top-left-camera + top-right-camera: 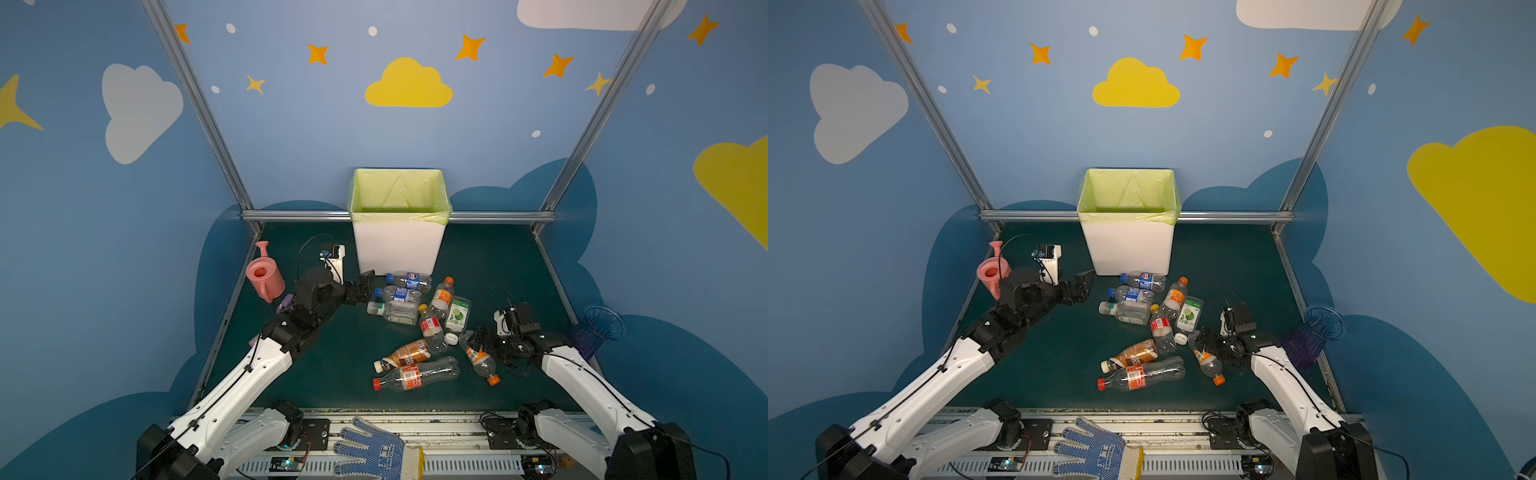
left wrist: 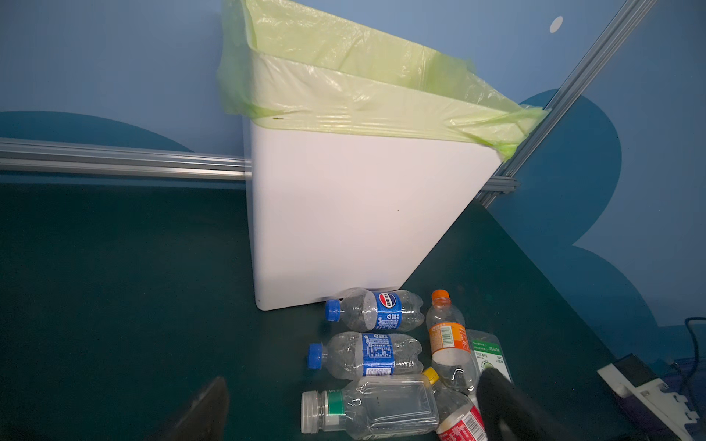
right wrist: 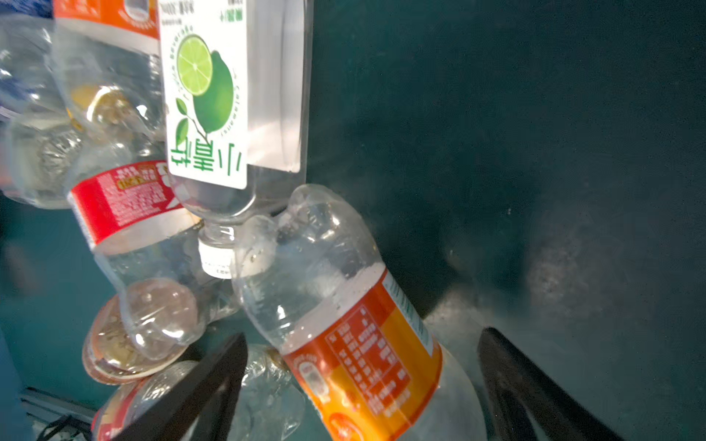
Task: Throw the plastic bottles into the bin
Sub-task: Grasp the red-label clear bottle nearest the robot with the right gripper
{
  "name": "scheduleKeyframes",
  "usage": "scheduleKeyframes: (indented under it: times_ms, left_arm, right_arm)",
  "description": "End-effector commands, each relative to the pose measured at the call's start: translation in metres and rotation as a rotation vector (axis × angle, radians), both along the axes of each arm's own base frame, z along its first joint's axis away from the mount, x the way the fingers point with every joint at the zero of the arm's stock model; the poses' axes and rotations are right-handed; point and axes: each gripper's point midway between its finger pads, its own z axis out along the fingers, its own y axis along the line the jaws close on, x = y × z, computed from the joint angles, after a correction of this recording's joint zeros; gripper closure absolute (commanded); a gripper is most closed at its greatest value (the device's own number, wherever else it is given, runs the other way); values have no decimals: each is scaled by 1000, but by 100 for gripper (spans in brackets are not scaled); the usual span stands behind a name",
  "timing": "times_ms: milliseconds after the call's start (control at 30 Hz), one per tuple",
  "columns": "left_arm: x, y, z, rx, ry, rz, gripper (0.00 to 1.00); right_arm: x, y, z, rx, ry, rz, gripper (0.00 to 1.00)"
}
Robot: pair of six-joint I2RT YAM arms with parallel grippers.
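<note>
**Bottles all on the table; right gripper astride one, not clamped**

Bin (image 1: 397,245): white, pale green bag folded over the rim. It stands upright at the back middle of the table (image 1: 316,365), against the rear rail.

Bottles (image 1: 395,311): nine counted in both top views. All lie on their sides in a loose heap in front of the bin, running from its foot toward the near edge. The blue-cap bottle (image 2: 376,311) lies right at the bin's base.

Right gripper (image 1: 478,341): low at the right edge of the heap, jaws wide apart on either side of the orange-label bottle (image 3: 363,355). In the right wrist view a gap shows between that bottle and one finger (image 3: 512,366), so there is no grip. The bottle's base touches the capped neck of the lime-label bottle (image 3: 208,95).

Left gripper (image 1: 365,286): jaws spread fully, empty, just left of the blue-cap bottle and near the bin's front left corner.

Sides: pink watering can (image 1: 264,276) at the left edge, blue vase (image 1: 598,332) at the right edge, glove (image 1: 370,451) on the front rail
</note>
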Motion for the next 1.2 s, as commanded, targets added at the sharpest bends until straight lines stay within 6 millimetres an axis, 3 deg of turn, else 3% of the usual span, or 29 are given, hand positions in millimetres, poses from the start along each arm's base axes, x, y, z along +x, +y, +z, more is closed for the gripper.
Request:
scheduleKeyframes:
  times_ms: [0, 300, 667, 767, 867, 1167]
  left_arm:
    - [3, 1, 4, -16, 1, 13, 0]
    - [2, 1, 2, -7, 10, 12, 0]
    - [4, 5, -3, 0, 22, 36, 0]
    - [4, 5, -5, 3, 27, 39, 0]
    - [4, 6, -8, 9, 38, 44, 0]
    - [1, 12, -12, 23, 41, 63, 0]
  right_arm:
    - [3, 1, 4, -55, -5, 35, 8]
    - [-4, 1, -12, -142, 91, 91, 9]
    - [-4, -14, -16, -220, 110, 27, 26]
    - [-2, -14, -17, -230, 114, 22, 23]
    - [1, -15, -16, -242, 117, 21, 15]
    - [10, -15, -16, -278, 129, 44, 19]
